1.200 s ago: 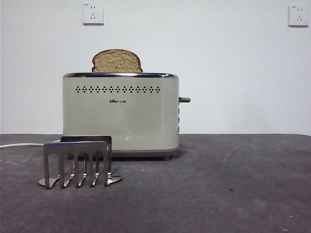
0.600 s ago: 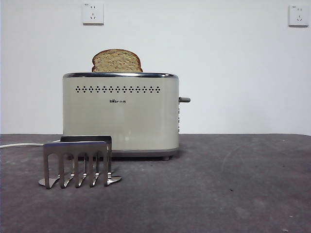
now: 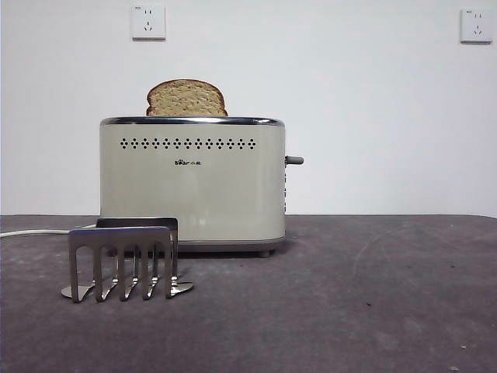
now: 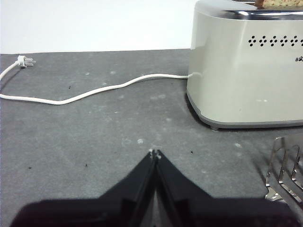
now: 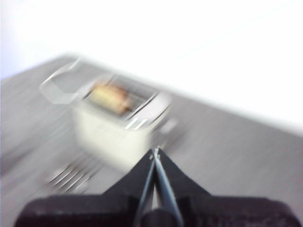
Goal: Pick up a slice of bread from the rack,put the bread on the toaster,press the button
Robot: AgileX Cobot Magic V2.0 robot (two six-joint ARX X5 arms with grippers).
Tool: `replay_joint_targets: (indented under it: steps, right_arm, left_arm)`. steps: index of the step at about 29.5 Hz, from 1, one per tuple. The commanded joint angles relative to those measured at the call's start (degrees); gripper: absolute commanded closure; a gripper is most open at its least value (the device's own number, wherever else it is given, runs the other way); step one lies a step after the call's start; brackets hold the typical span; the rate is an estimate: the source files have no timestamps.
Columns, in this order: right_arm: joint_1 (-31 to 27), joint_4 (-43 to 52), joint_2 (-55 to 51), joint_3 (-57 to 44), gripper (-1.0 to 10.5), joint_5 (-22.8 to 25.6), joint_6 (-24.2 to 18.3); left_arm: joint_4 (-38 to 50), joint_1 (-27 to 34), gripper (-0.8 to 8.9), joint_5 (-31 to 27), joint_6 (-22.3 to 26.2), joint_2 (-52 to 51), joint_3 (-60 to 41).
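Bread seated in the toaster, both grippers clear of it.
Rack [image 3: 124, 260] stands at the surface's [image 3: 373, 311] front left, open room to its right; behind it, the toaster [image 3: 192, 180] holds the speckled, dark-crusted slice of bread [image 3: 186, 98] upright. Left gripper [image 4: 154, 153] and right gripper [image 5: 155, 152] fingers are pressed together, empty.
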Motion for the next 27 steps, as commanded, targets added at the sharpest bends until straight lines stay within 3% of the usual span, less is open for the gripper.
replay_joint_targets:
  steps: [1,3,6,15,27]
  right_arm:
    - [-0.7,10.3,-4.4,-8.1,9.5,2.1,1.4]
    - [-1.4,20.7,-8.7,-15.7,9.5,2.2,5.1]
    - [-1.7,29.0,-13.3,-25.0,9.5,3.3,8.2]
    - [-2.1,46.5,-25.6,-52.4,9.5,18.5,18.6]
    - [-2.7,51.2,-34.6,-71.7,9.5,22.7,20.2]
  left_arm:
    - [0.1,0.2,8.16,-0.2,-0.4,-0.2,-0.8]
    - [0.1,0.2,8.17,-0.2,-0.4,-0.2,-0.8]
    - [0.1,0.2,8.17,-0.2,-0.4,-0.2,-0.8]
    - [0.1,0.2,8.17,-0.2,-0.4,-0.2,-0.8]
    - [0.1,0.2,8.17,-0.2,-0.4,-0.2,-0.8]
